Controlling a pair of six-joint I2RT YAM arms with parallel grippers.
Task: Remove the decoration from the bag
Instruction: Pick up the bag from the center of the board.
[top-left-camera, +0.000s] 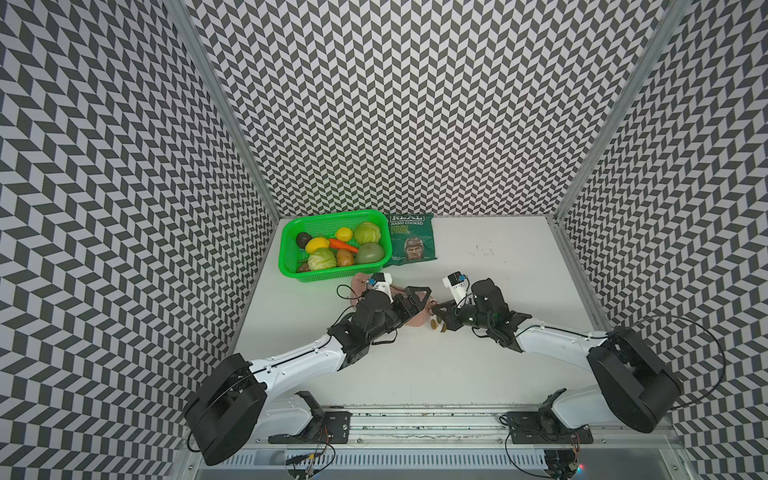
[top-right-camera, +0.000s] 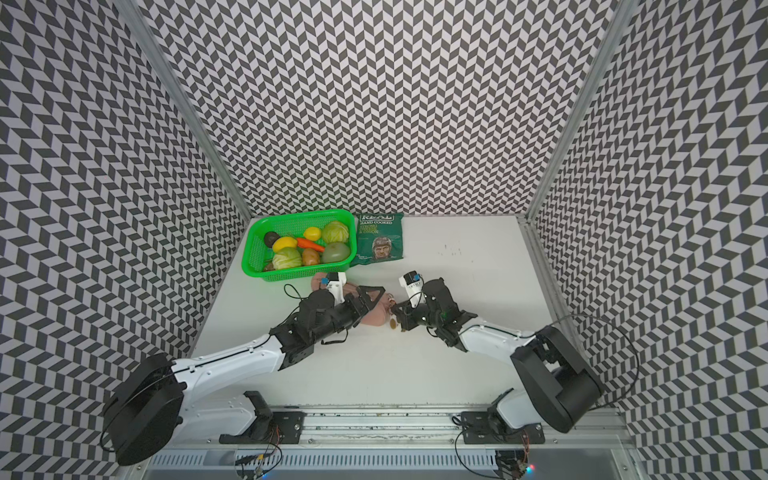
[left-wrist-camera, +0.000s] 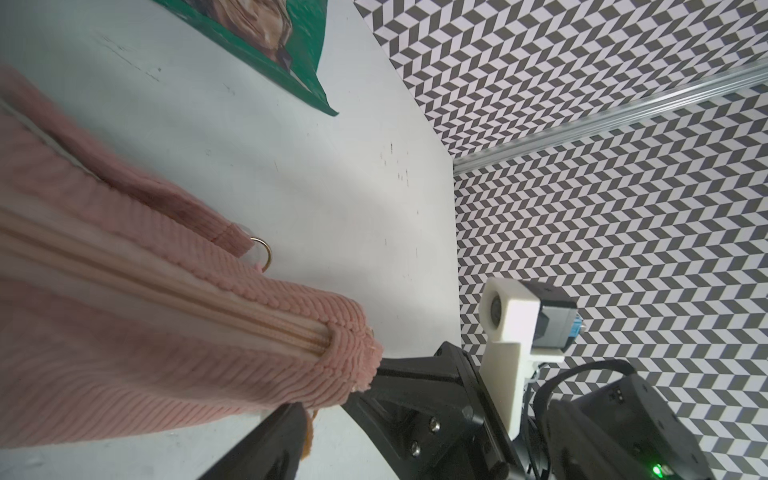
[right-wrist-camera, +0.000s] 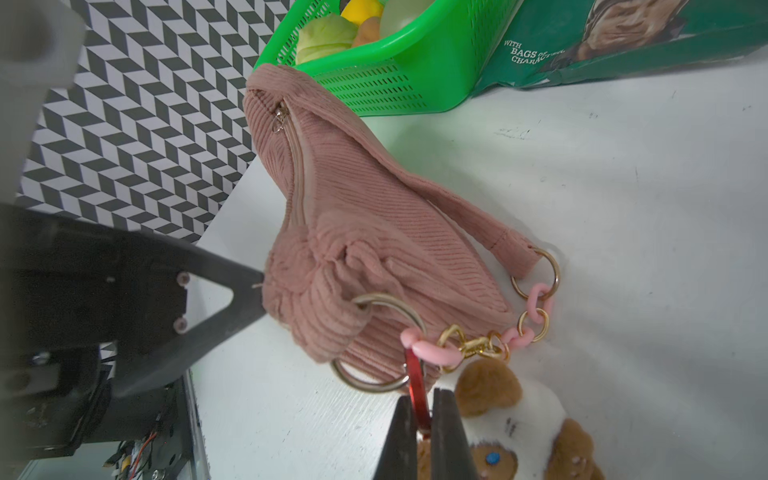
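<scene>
The pink ribbed bag (right-wrist-camera: 353, 232) lies mid-table, mostly under my left arm in both top views (top-left-camera: 417, 319) (top-right-camera: 374, 318). My left gripper (left-wrist-camera: 340, 386) is open, its jaws either side of the bag's zipper end, and both fingers touch the fabric. The decoration (right-wrist-camera: 528, 419), a white and brown plush, lies just right of the bag (top-left-camera: 434, 325). Its red clasp (right-wrist-camera: 415, 382) hooks into a pink chain link by the bag's gold ring. My right gripper (right-wrist-camera: 419, 411) is shut on that red clasp, seen from above at the bag's right end (top-left-camera: 434, 309).
A green basket (top-left-camera: 336, 275) of toy vegetables stands just behind the bag at the back left. A dark green crisp packet (top-left-camera: 411, 241) lies flat next to it. Patterned walls close in the table's left, back and right sides.
</scene>
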